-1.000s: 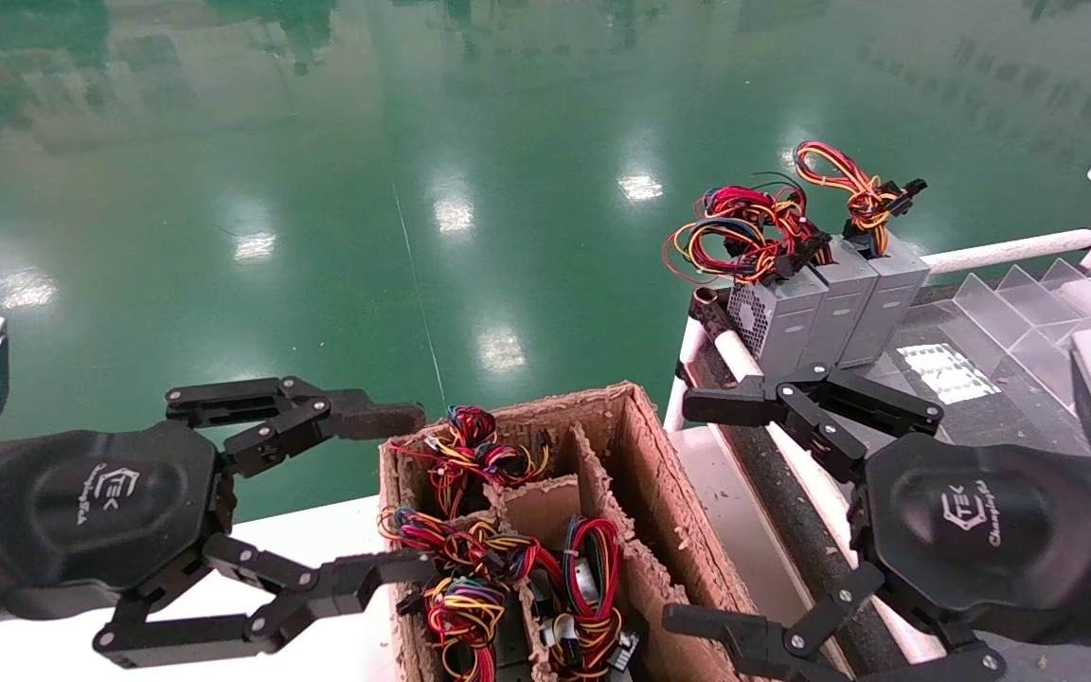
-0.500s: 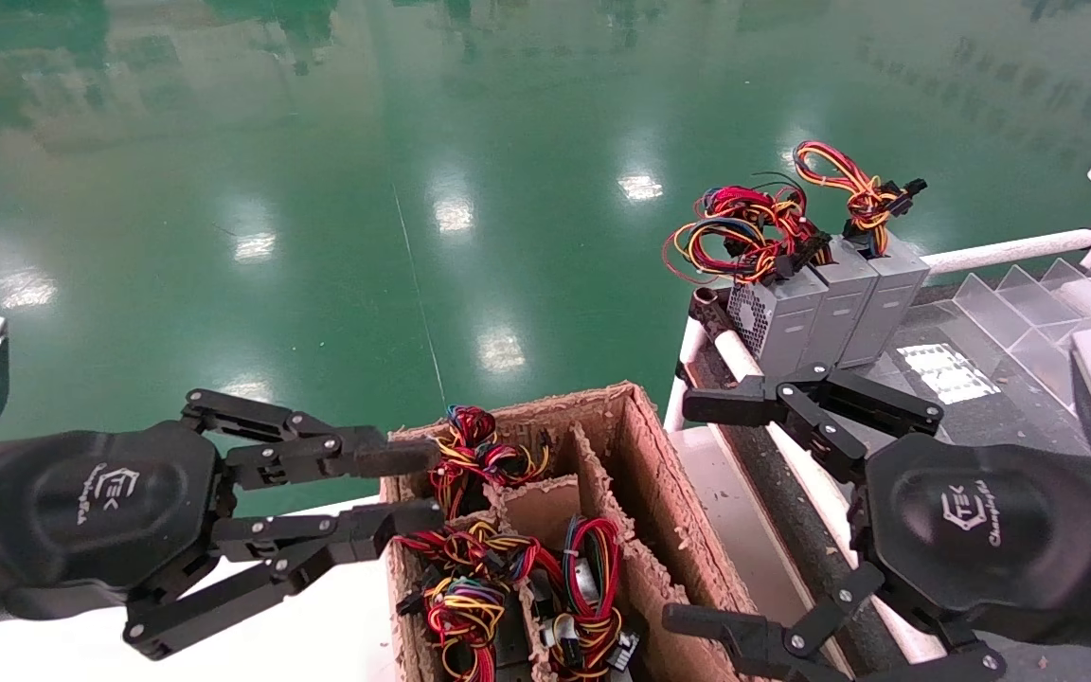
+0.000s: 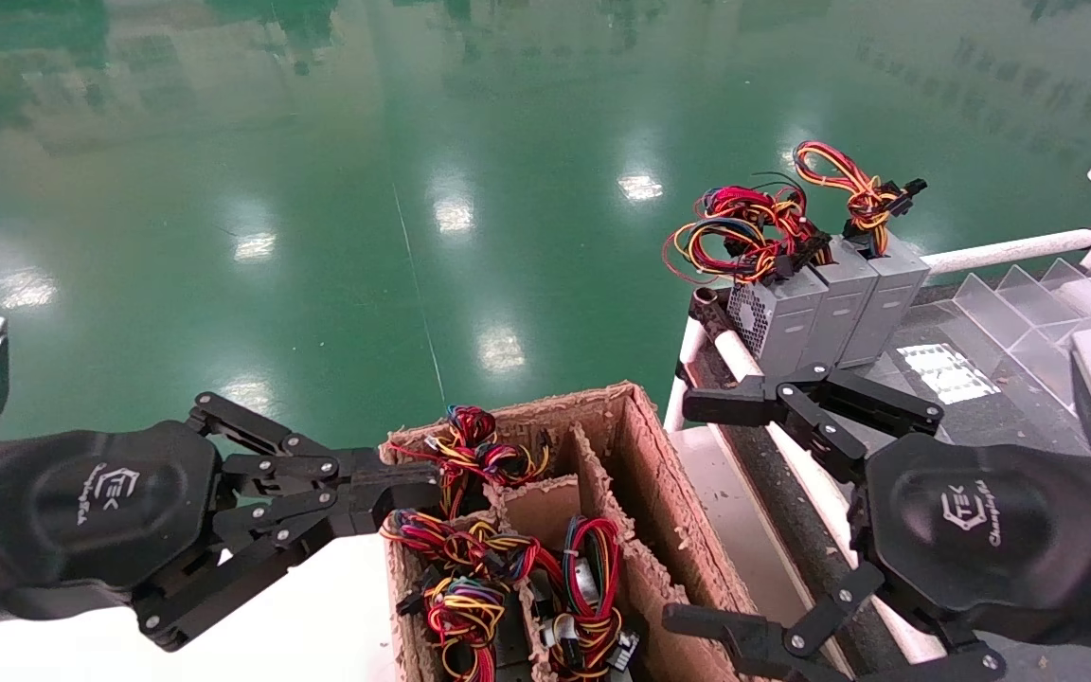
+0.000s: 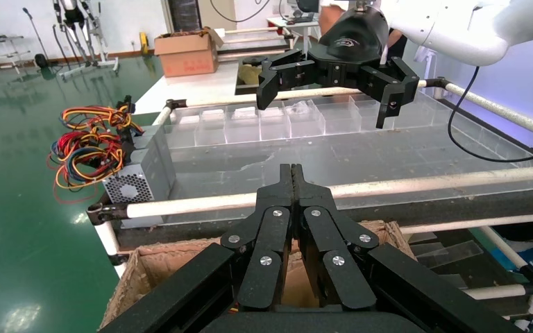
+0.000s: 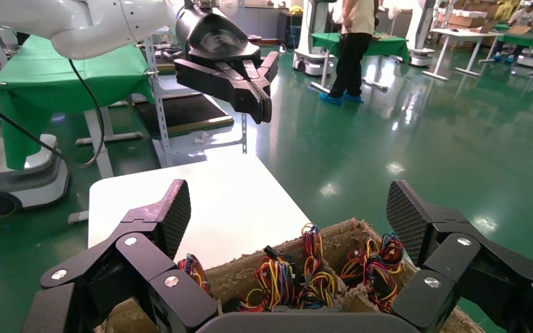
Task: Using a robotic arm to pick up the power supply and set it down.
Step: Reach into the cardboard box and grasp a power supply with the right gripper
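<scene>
Three grey power supply boxes (image 3: 830, 303) stand in a row on the rack at the right, their red, yellow and orange wires (image 3: 744, 232) sticking up; one shows in the left wrist view (image 4: 142, 173). More wire bundles (image 3: 479, 568) fill a cardboard box (image 3: 645, 445). My left gripper (image 3: 413, 488) is shut with nothing in it, its tips (image 4: 291, 170) at the box's left rim. My right gripper (image 3: 711, 511) is wide open and empty, hovering right of the box, below the row of grey boxes. Its pads (image 5: 173, 215) frame the box's wires (image 5: 298, 277).
A white table (image 3: 337, 625) carries the cardboard box, which has inner dividers (image 3: 593, 474). The rack has white tube rails (image 3: 1000, 251) and clear plastic dividers (image 3: 1028, 303). Green floor (image 3: 413, 189) lies beyond. People and workbenches stand far off in the right wrist view.
My left gripper's fingers have gone from wide open to fully shut beside the box's left rim. The right arm and the power supplies have not moved.
</scene>
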Robot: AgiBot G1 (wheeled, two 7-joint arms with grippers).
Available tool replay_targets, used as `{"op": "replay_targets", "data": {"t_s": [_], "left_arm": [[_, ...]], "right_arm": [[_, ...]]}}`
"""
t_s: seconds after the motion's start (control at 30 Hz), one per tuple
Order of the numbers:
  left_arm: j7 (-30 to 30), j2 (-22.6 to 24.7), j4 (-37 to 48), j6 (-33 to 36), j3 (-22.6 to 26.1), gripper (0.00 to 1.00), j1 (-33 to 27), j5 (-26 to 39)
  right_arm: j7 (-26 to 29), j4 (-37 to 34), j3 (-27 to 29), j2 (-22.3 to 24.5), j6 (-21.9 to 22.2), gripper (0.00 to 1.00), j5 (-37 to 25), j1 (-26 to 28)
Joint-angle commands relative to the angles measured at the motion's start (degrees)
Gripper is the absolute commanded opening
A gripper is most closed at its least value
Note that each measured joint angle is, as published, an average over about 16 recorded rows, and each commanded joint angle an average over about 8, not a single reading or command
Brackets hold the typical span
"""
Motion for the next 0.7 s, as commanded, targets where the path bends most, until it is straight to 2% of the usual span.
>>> {"op": "replay_targets", "data": {"t_s": [0.03,0.23,0.27,0.7], "left_arm": [[0.0,0.0,0.0,0.0,0.0,0.2,0.0,0.0],[0.0,0.0,0.0,0.0,0.0,0.94,0.0,0.0],[0.0,0.0,0.0,0.0,0.0,1.0,0.0,0.0],[0.0,0.0,0.01,0.0,0.0,1.0,0.0,0.0]], "right_arm": [[0.0,0.0,0.0,0.0,0.0,1.0,0.0,0.0],[0.0,0.0,0.0,0.0,0.0,1.0,0.0,0.0],[0.0,0.0,0.0,0.0,0.0,1.0,0.0,0.0],[0.32,-0.17,-0.33,-0.01,0.36,1.0,-0.64,-0.11]]}}
